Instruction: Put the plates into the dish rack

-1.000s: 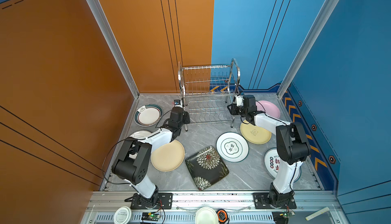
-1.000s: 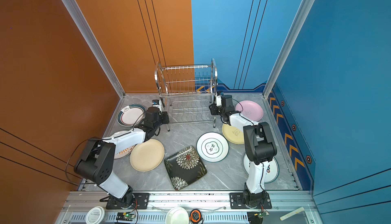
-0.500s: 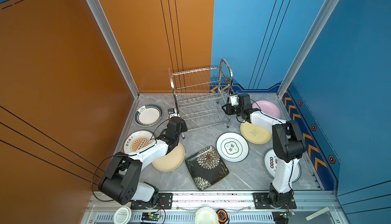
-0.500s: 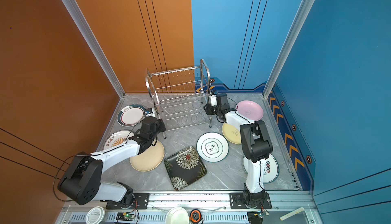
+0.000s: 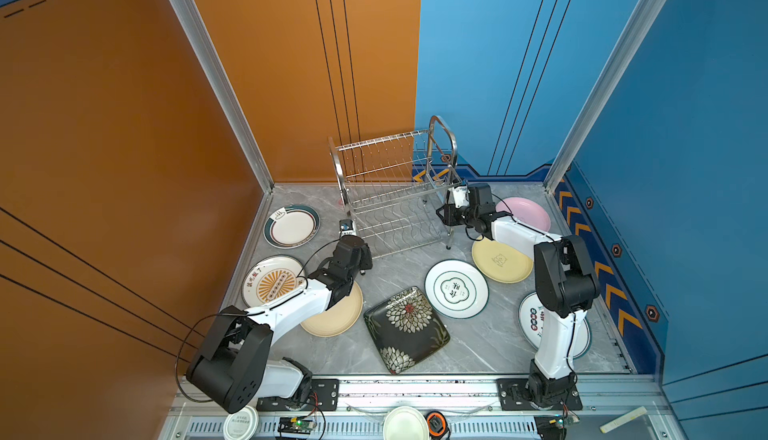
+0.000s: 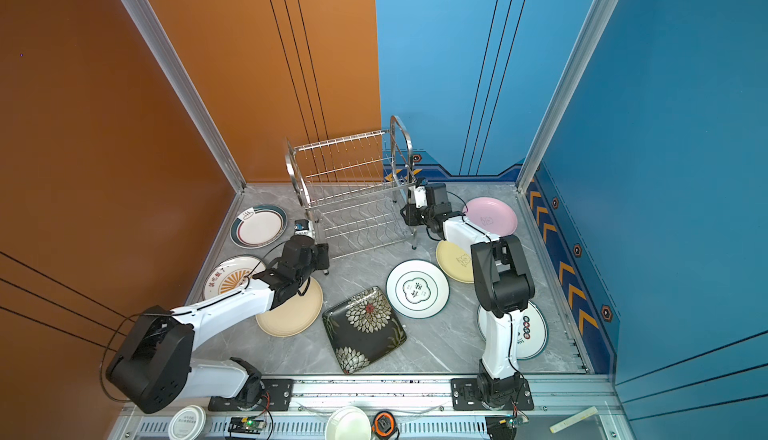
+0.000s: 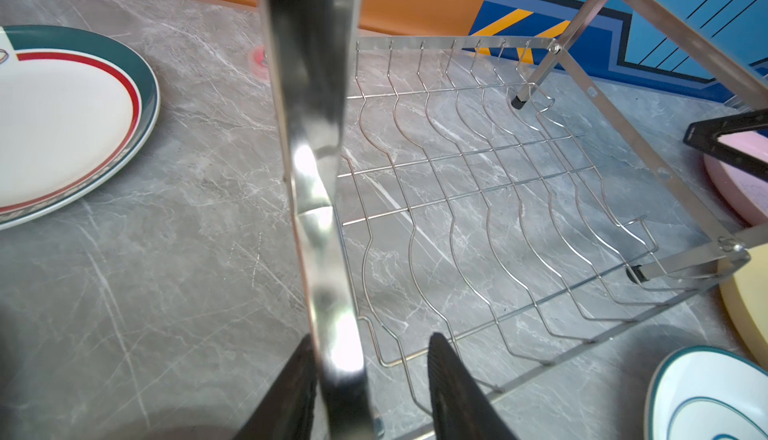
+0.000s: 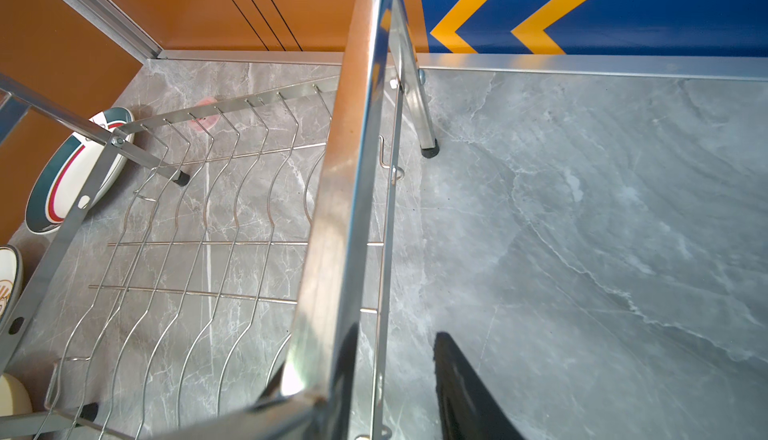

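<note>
We saw the left gripper (image 7: 372, 340) released, its fingers spread to either side of one upright frame bar of the dish rack (image 5: 395, 213). One finger sat just beside the bar and the other stood clear of it. The right gripper (image 8: 395, 336) was likewise unclenched at the rack's opposite side frame. The finger we could see stood apart from the bar, and the second was mostly hidden behind the metal.

The rack stood on the desk (image 5: 478, 346) between the two grippers, and every plate lay flat on the desk around it.

- **Left of the rack:** the teal-rimmed plate (image 5: 292, 226), with the orange-sunburst plate (image 5: 272, 282) nearer the front.
- **In front of the rack:** the cream plate (image 5: 340, 319), partly under the left arm, then the square black floral plate (image 5: 406, 329) and the green-rimmed plate (image 5: 456, 289).
- **Right of the rack:** the pink plate (image 5: 528, 213) just beyond the right gripper, and the pale yellow plate (image 5: 500, 261) near the rack's front leg.
- **Farthest from the rack:** the red-lettered plate (image 5: 528, 317), partly behind the right arm.
</note>
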You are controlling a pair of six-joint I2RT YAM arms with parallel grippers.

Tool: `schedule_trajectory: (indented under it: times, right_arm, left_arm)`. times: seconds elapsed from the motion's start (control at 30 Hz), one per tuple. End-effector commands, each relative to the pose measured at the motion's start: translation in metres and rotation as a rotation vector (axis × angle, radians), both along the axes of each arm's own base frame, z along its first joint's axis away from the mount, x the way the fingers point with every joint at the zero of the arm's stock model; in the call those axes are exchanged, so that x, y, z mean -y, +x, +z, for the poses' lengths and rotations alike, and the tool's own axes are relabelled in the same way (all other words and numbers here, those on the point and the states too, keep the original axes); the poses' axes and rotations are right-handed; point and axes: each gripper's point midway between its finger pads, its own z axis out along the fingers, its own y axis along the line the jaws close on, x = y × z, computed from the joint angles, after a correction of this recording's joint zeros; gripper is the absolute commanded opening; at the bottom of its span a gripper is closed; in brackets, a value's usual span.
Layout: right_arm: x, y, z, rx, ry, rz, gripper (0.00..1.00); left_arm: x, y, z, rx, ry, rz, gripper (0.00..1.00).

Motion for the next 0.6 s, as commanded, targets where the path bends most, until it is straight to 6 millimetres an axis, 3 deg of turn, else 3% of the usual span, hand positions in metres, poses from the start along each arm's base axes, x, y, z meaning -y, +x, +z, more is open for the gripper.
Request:
schedule_trajectory:
  times: [0.0, 0.3, 0.57]
  right_arm:
    - [0.004, 0.0, 0.0, -0.013, -0.018, 0.0, 0.5]
    - [0.009, -0.026, 0.018, -0.024, -0.006, 0.008, 0.68]
    - [0.033, -0.076, 0.023, -0.111, -0.01, -0.047, 0.74]
  left_arm:
    - [-0.001, 0.0, 0.009, -0.002, 0.021, -0.021, 0.51]
    - [-0.004, -0.019, 0.026, 0.002, 0.005, -0.028, 0.74]
    - [-0.01, -0.059, 0.032, -0.047, -0.003, -0.025, 0.83]
